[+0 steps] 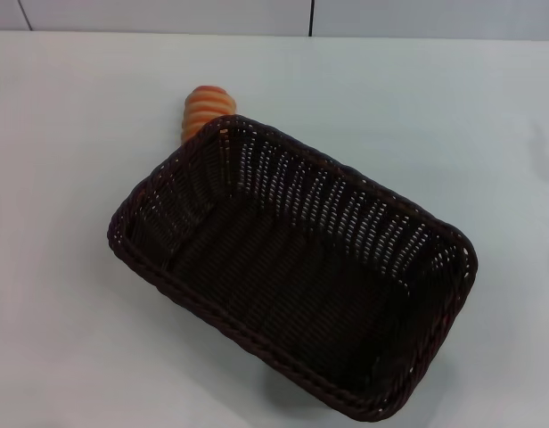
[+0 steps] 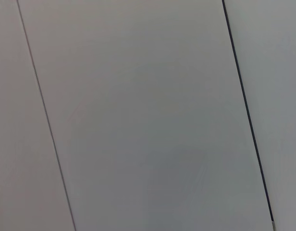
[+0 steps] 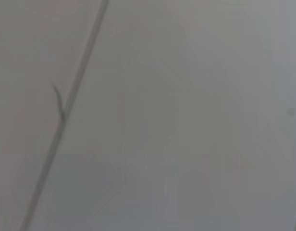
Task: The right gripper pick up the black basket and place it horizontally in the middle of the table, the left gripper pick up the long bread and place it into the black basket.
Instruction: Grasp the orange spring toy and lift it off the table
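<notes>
The black basket (image 1: 292,267) stands on the white table (image 1: 78,134) in the head view, turned diagonally, with one corner toward the far left and one toward the near right. It is empty inside. The long bread (image 1: 206,110), orange-brown with cream stripes, lies just behind the basket's far left corner, partly hidden by the braided rim. Neither gripper shows in any view. The left wrist and right wrist views show only plain pale panels with thin dark seams.
The table's far edge meets a pale wall with a dark vertical seam (image 1: 311,18). A faint shadow lies on the table at the far right (image 1: 546,143). Bare table surface lies left of the basket and behind it.
</notes>
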Motion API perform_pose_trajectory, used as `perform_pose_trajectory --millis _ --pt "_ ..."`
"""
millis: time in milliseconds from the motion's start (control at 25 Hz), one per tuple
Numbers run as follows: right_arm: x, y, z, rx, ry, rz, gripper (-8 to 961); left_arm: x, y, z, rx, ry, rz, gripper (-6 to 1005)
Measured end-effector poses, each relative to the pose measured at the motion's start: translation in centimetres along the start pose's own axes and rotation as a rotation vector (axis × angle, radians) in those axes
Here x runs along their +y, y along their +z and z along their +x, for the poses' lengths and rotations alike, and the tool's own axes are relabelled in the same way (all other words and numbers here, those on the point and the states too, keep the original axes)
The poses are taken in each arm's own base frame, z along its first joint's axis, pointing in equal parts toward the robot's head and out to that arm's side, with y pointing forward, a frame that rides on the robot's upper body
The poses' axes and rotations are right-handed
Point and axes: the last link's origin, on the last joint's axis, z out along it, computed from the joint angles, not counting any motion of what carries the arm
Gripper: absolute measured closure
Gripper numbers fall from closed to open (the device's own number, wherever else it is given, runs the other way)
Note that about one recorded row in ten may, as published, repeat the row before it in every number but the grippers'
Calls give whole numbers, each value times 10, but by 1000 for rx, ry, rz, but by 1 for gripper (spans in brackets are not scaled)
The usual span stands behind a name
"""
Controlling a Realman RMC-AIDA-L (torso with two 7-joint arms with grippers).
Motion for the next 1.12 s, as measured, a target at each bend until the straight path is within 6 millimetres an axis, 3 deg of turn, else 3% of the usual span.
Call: perform_pose_trajectory --millis 320,680,1120 --pt "-14 -6 -23 255 -71 156 563 1 1 1 4 3 -1 223" --pt "-6 0 4 626 -146 207 563 -1 0 0 1 17 6 223" --pt "-12 -2 12 886 -147 270 563 -2 2 3 11 39 8 223"
